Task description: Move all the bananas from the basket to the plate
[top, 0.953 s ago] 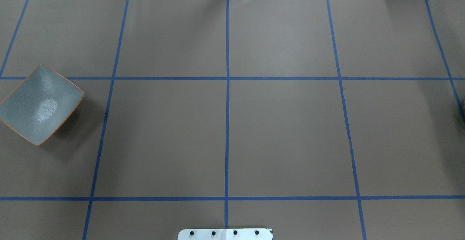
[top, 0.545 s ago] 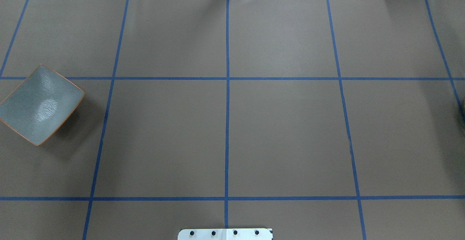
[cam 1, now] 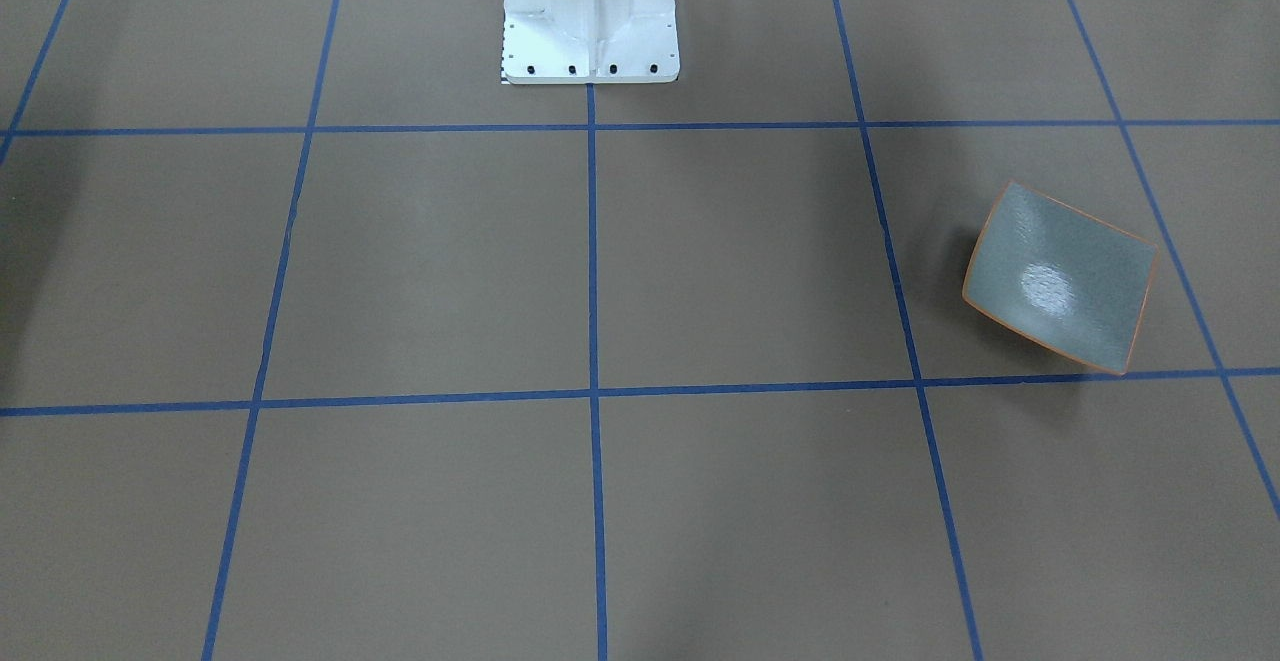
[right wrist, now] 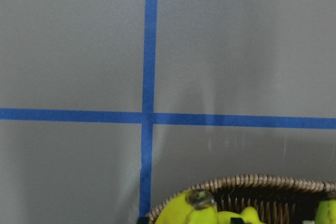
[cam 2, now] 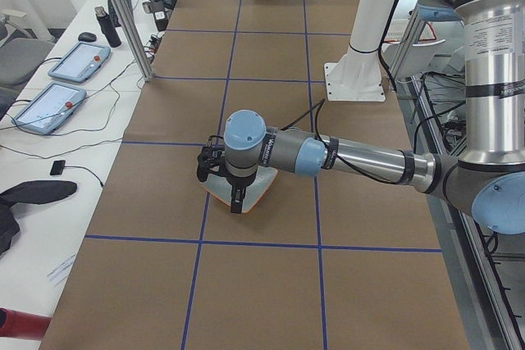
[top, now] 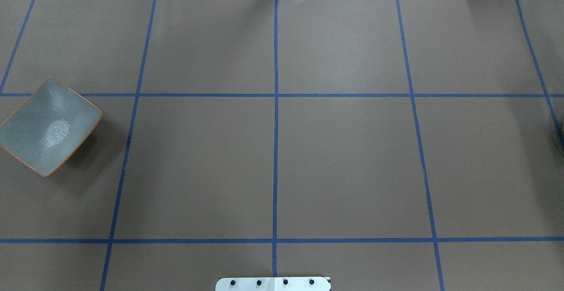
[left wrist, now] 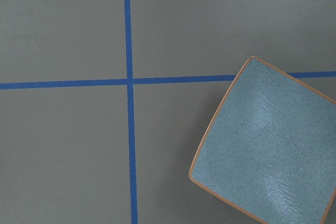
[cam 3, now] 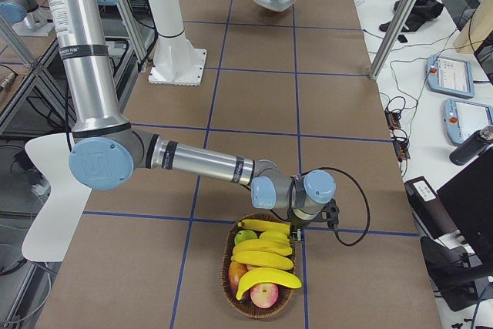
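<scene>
Stillness marks the last second: in the overhead view the plate (top: 48, 126) sits unmoved and bare near the left edge of the worktop (top: 343, 159), so no transfer has begun. The left gripper (cam 2: 237, 202) hangs pointing down just over the plate, its arm stretched low and level; whether its jaws are open cannot be told. At the worktop's right end, several bananas (cam 3: 263, 256) lie in the basket (cam 3: 227, 279) with apples (cam 3: 264, 295). The right gripper (cam 3: 296, 234) points down at the basket's rim on a similarly low arm, and its jaws are partly open.
</scene>
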Controlling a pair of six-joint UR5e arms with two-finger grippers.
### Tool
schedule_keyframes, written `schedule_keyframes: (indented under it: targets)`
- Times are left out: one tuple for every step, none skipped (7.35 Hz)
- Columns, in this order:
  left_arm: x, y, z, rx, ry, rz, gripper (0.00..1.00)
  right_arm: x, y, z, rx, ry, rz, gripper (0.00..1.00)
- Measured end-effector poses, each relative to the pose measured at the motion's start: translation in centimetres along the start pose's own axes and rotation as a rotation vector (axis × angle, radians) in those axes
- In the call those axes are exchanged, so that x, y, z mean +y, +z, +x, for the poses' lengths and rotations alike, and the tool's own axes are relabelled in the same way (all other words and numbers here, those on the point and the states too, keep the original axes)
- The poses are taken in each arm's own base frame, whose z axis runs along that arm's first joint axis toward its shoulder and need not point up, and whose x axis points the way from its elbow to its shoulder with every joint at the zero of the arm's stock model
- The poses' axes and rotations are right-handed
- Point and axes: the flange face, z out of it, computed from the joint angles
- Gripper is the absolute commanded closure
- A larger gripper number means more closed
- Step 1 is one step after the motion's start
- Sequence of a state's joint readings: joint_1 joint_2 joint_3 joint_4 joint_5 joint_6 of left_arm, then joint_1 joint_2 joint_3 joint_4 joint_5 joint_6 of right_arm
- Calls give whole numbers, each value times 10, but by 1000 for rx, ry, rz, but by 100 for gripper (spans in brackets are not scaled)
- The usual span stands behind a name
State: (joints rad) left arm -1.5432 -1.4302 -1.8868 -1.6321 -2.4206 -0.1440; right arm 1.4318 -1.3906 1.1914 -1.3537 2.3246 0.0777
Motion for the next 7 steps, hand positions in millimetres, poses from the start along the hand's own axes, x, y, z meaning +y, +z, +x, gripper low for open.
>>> schedule_keyframes:
  targets:
    - [4, 0, 0, 0, -1, -1, 0, -3, -3, -3, 0, -4, 5, 49]
    - [9, -2, 1, 0, -2, -1, 0, -4, -3, -4, -1, -5, 5, 49]
    - [13, -3, 1, 0, -2, -1, 0, -3, 0, -2, -2, -3, 0, 48]
    - [14, -3, 2, 0, -3, -2, 0, 1, 3, 2, -2, 0, -6, 48]
    - [15, -3, 2, 0, -3, -2, 0, 3, 6, 4, -2, 3, -10, 47]
    - [15, -3, 2, 1, -4, -2, 0, 4, 6, 5, -2, 4, -12, 48]
    - [15, -3, 2, 1, -4, -2, 0, 5, 6, 4, -2, 4, -11, 53]
